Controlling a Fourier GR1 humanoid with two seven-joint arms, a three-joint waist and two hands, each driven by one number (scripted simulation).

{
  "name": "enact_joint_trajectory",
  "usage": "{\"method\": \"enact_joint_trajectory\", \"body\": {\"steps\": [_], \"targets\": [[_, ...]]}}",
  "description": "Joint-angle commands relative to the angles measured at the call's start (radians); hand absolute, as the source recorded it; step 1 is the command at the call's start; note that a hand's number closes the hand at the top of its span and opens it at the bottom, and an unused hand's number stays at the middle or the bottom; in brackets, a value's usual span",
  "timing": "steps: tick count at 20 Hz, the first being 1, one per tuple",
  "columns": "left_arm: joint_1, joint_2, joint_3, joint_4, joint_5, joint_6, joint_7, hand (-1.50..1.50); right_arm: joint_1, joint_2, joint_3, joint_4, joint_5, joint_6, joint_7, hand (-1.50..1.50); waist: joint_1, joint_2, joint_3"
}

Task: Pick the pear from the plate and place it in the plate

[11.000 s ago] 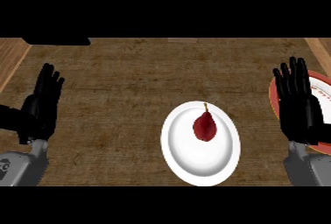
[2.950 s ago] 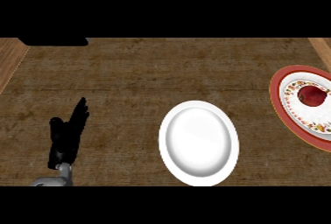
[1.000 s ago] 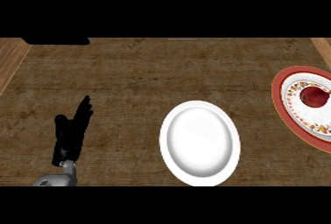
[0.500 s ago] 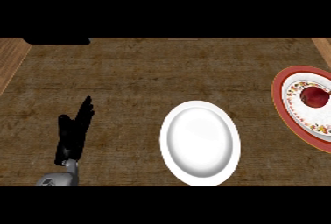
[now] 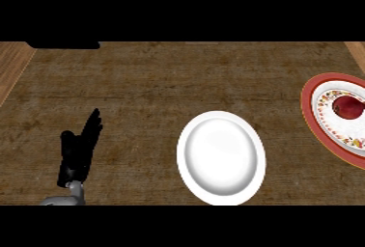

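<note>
At the right edge of the head view the pear (image 5: pixel 348 106), dark red, lies in the well of the red plate (image 5: pixel 308 113), whose patterned inner ring shows around it; the frame cuts off that plate's far side, so its right-hand rim cannot be seen. The white plate (image 5: pixel 221 158) sits low in the middle, bare, with its lower rim close to the bottom of the view and well apart from the red plate. Between the two plates runs a strip of open counter (image 5: pixel 178 82), and the whole upper half of the brown top is free for moving except at the right, where the red plate reaches into it. The left hand (image 5: pixel 77 153) shows at the lower left, seen edge-on, fingers straight and pointing up, together, holding nothing and touching nothing; it stands well apart from the white plate, with bare counter between them. A paler wooden border (image 5: pixel 13 67) slants along the upper left, and a dark shape (image 5: pixel 63 45) lies against the top edge, far from both plates.
</note>
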State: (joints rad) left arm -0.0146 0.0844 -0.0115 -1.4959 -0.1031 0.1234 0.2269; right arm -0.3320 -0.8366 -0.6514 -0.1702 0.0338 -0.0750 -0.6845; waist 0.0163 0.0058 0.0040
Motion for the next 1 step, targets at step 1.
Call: {"method": "enact_joint_trajectory", "body": {"steps": [1], "targets": [[-0.028, -0.017, -0.002, 0.066, -0.02, 0.016, -0.05, 0.0, 0.03, -0.032, 0.003, 0.016, 0.002, -0.008, -0.004, -1.5, -0.003, 0.002, 0.0]]}}
